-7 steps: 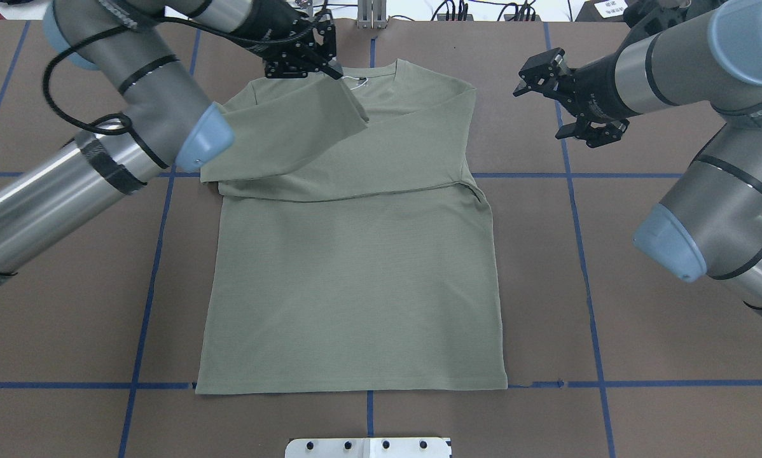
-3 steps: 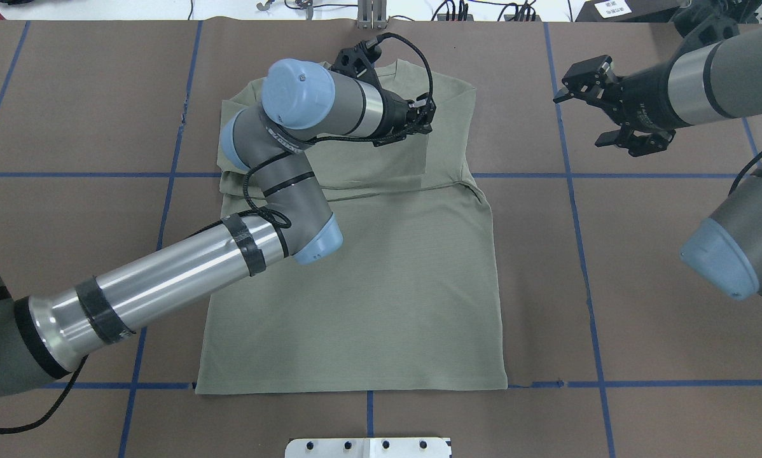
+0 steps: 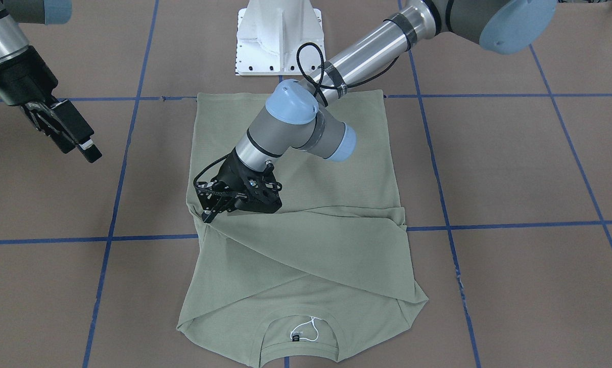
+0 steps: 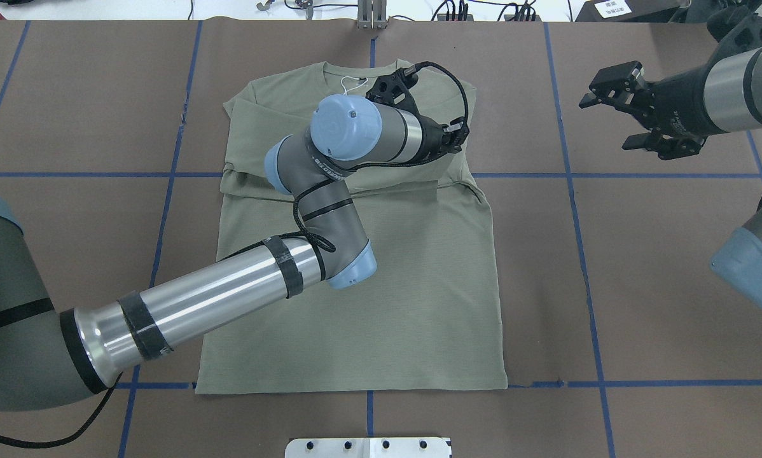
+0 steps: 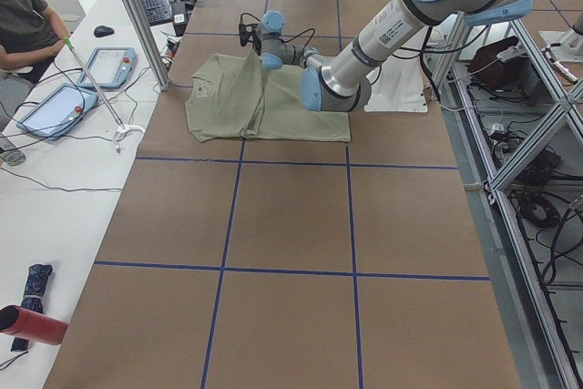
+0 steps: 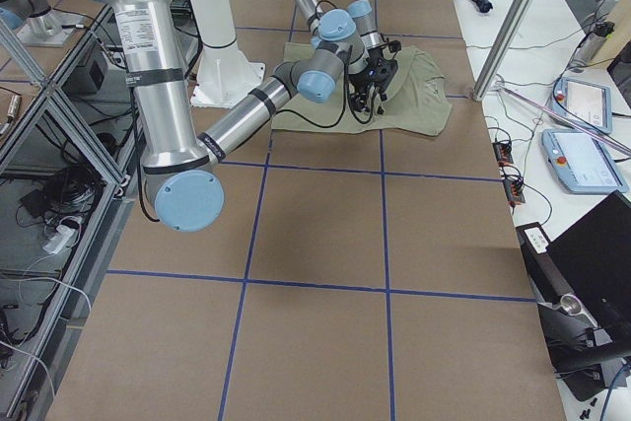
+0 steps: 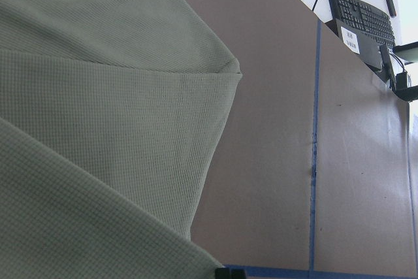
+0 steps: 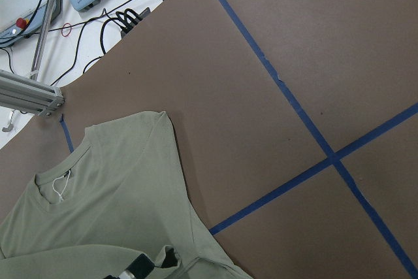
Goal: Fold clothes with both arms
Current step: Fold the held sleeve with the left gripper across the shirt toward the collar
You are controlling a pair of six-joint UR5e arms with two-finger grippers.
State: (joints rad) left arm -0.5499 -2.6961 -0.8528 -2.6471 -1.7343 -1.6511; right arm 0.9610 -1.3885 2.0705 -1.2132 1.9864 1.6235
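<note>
The shirt [image 4: 406, 286] lies flat in the middle of the table [image 4: 642, 286], collar away from the robot. The left gripper [image 3: 207, 215] looks clenched on the cuff of the sleeve [image 3: 311, 240] laid across the chest, and the right gripper [image 4: 605, 124] hangs spread and empty. Carrying the cuff beyond the shirt's side edge (it sits right there) could leave the sleeve overhanging or wrinkle the layers beneath. From overhead the left wrist [image 4: 413, 137] hides the pinch, and its own camera shows mostly cloth and table, with a keyboard and cables beyond.

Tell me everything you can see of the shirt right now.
The shirt is sage-green fine-grid knit, lying flat on the brown table, hem toward the robot, round neck away. A black label and white loop string show inside the neck. Both sleeves are folded across the chest; the left tool appears to pinch the upper sleeve's cuff at the shirt's edge.
</note>
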